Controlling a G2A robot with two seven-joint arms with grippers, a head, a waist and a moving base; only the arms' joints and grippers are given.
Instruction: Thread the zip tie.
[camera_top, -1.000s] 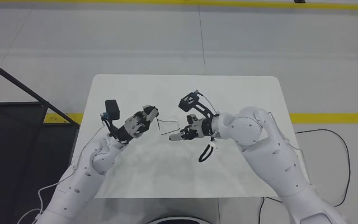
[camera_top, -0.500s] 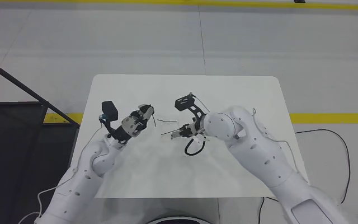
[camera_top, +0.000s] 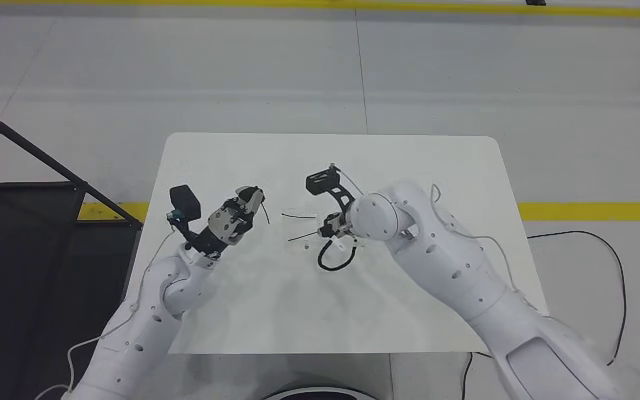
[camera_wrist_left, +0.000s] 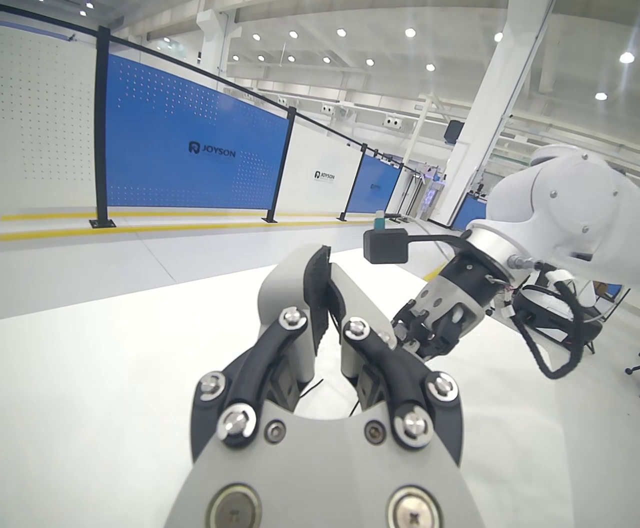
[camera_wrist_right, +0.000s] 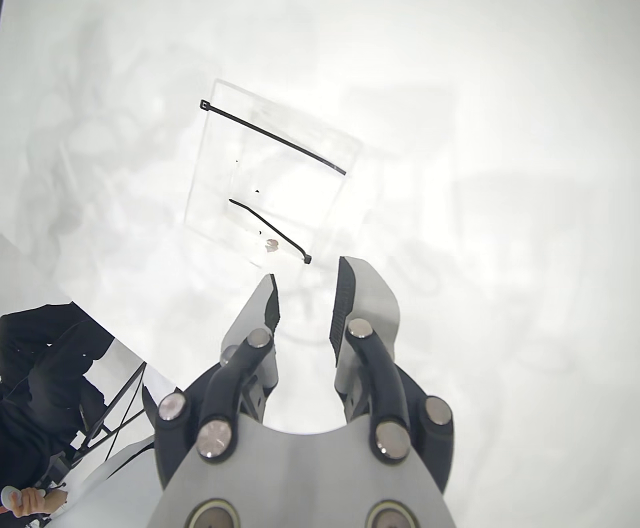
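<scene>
Two black zip ties lie on a clear plastic sheet (camera_wrist_right: 320, 150) in the middle of the white table (camera_top: 430, 180): a long straight zip tie (camera_wrist_right: 272, 137) and a shorter curved zip tie (camera_wrist_right: 270, 230). My right gripper (camera_wrist_right: 307, 287) hangs open well above the sheet's edge, its tips toward the head of the curved tie. From above, the right gripper (camera_top: 322, 235) is at the table's centre. My left gripper (camera_wrist_left: 325, 282) is shut, with a thin black zip tie (camera_top: 266, 207) sticking out of its tips. The left gripper (camera_top: 250, 203) sits a short way left of the sheet.
A black cable loop (camera_top: 335, 262) hangs under the right wrist. A dark frame and panel (camera_top: 40, 240) stand off the table's left side. The rest of the tabletop is bare white surface.
The right gripper has swung left and turned downward over the sheet with the two ties. The left gripper has drawn back to the left, away from the sheet, still shut.
</scene>
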